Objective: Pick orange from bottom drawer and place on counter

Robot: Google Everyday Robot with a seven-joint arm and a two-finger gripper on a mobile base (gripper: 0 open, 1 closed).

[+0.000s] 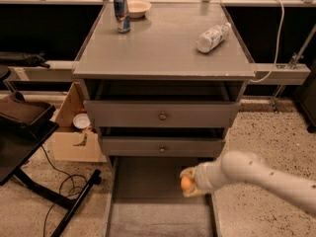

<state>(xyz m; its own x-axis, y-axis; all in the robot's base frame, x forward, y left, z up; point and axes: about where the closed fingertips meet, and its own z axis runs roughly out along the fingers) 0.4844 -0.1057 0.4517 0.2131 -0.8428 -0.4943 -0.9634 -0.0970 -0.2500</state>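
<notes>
The orange [186, 183] is a small round fruit held in my gripper [188, 182], which is shut on it above the right side of the open bottom drawer [143, 216]. My white arm [256, 177] reaches in from the lower right. The orange hangs clear of the drawer's grey floor, just below the front of the lower knobbed drawer [161, 146]. The counter [163, 43] is the broad grey top of the cabinet, higher up in the view.
On the counter stand a drink can [120, 14], a shallow bowl [138, 7] and a lying white plastic bottle [213, 36]. A cardboard box [74, 132] and a black stand with cables [29, 147] sit at the cabinet's left.
</notes>
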